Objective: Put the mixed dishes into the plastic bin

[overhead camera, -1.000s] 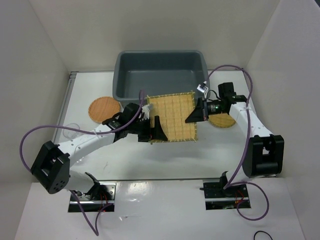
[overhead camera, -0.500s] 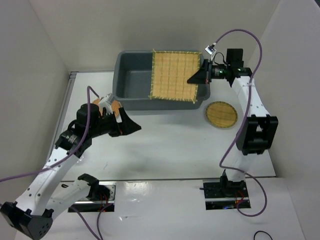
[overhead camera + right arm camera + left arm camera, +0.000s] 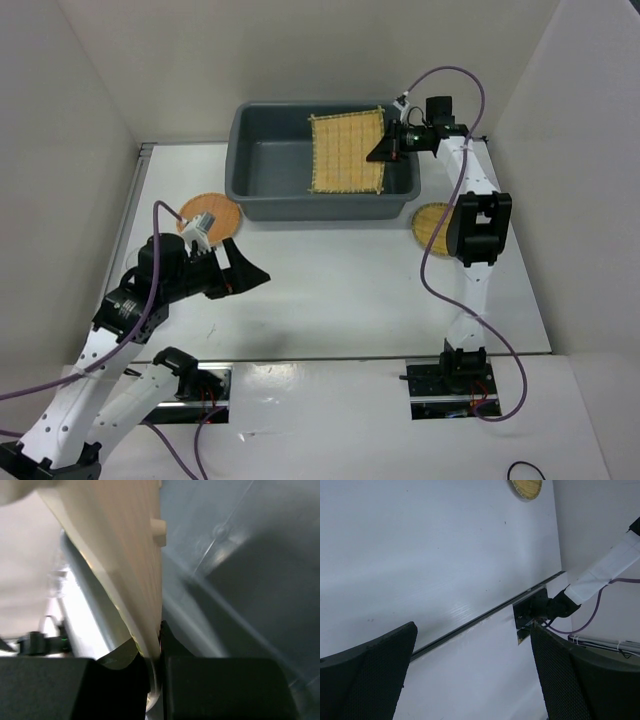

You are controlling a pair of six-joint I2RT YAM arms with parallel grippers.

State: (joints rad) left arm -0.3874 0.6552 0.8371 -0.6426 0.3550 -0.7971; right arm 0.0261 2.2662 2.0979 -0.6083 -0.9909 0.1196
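- Right end effector (image 3: 386, 150): pinched on the right-hand edge of the square woven mat (image 3: 347, 151), with the fingers closed over that edge in the right wrist view; lower and further back than half a second ago.
- Mat: a second ago gripped from both sides in front of the plastic bin (image 3: 262, 172); now carried from the right side alone, sunk into the bin's right half and slightly askew; contact with the bin floor not discernible.
- Left end effector (image 3: 246, 277): fingers spread, nothing between them; drawn back to the near left of the surface (image 3: 340, 290), well apart from the bin.
- Bin contents: the mat, over the right half.
- Outside the bin, unmoved: orange-brown plate (image 3: 222, 213) near the bin's near left corner; round woven disc (image 3: 430, 226) near its right corner, partly behind the right arm.
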